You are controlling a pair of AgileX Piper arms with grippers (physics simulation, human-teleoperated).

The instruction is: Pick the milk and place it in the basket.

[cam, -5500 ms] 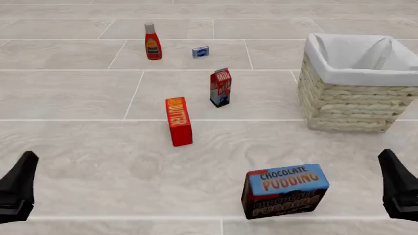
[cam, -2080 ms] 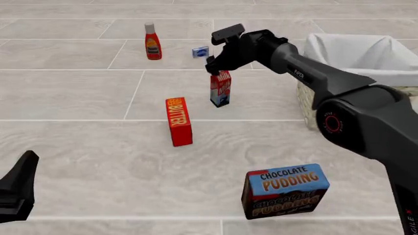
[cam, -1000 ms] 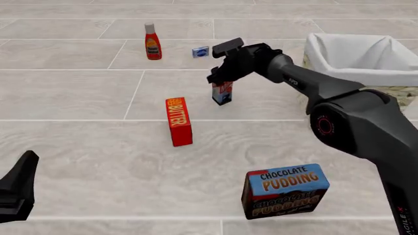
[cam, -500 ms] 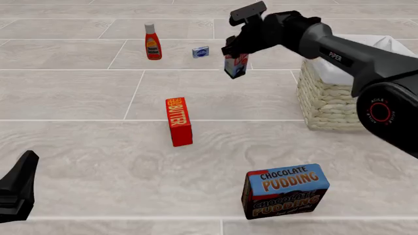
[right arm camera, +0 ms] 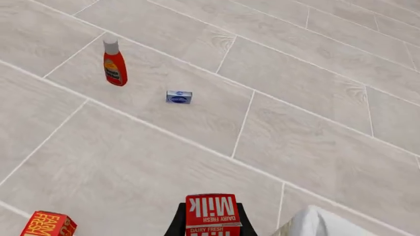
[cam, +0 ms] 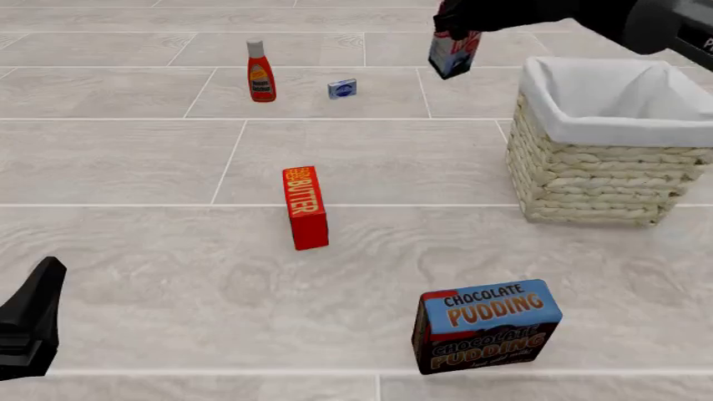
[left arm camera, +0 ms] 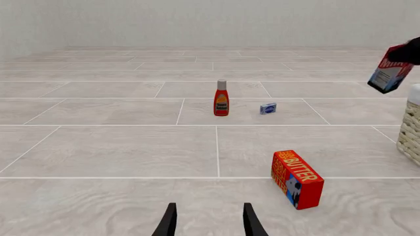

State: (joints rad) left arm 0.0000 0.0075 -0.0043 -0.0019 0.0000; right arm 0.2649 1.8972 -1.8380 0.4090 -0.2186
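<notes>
The milk (cam: pixel 453 57), a red-topped carton with a white and blue lower part, hangs tilted in the air just left of the basket (cam: pixel 602 175). My right gripper (cam: pixel 466 23) is shut on the carton's upper part at the top edge of the front view. In the right wrist view the milk (right arm camera: pixel 212 214) sits between the dark fingers (right arm camera: pixel 178 223), and the basket's white cloth rim (right arm camera: pixel 308 223) shows beside it. The left wrist view shows the milk (left arm camera: pixel 390 73) just left of the basket, about level with its rim. My left gripper (left arm camera: pixel 208 226) is open and empty, low near the table's front left (cam: pixel 28 326).
A red-orange butter box (cam: pixel 304 206) stands mid-table. A ketchup bottle (cam: pixel 260 71) and a small blue packet (cam: pixel 342 88) sit farther back. A chocolate pudding box (cam: pixel 485 326) stands near the front, right of centre.
My right arm has lifted the milk off the table and carried it up and to the right, toward the basket. The left gripper has not moved.
</notes>
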